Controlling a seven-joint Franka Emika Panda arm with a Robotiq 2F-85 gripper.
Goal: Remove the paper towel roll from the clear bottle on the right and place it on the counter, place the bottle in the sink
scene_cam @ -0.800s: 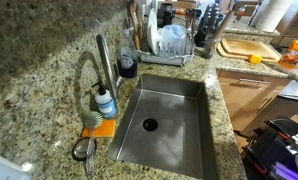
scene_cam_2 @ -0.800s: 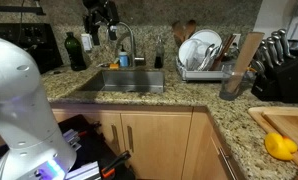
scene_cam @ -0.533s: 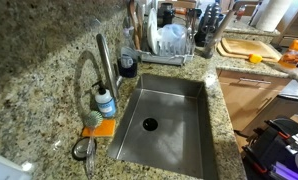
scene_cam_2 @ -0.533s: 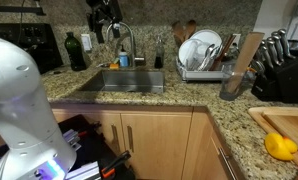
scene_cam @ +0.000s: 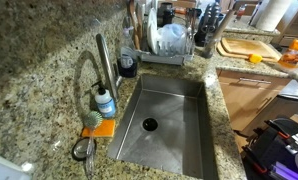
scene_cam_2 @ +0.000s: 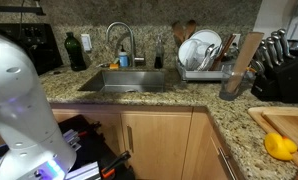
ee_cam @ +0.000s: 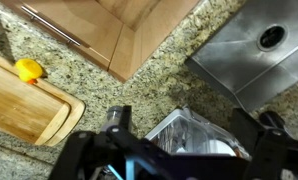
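The paper towel roll [scene_cam: 275,12] is a white cylinder standing at the far end of the counter [scene_cam: 34,75], partly cut off by the frame edge. I can make out the clear bottle in both exterior views. The steel sink [scene_cam: 169,125] with its dark drain hole is empty and shows in both exterior views [scene_cam_2: 124,82] and in the wrist view [ee_cam: 251,55]. My gripper [ee_cam: 193,122] shows only in the wrist view. Its two dark fingers are spread wide with nothing between them, high above the dish rack [ee_cam: 189,138].
A dish rack with plates [scene_cam: 169,45] stands beyond the sink. A faucet [scene_cam: 104,60], a small blue-label bottle [scene_cam: 106,102] and an orange sponge [scene_cam: 97,127] sit beside the sink. A cutting board with a rubber duck [ee_cam: 28,69] and a knife block [scene_cam_2: 284,65] are further along.
In an exterior view my gripper was at the top edge above the faucet; it has risen out of the frame.
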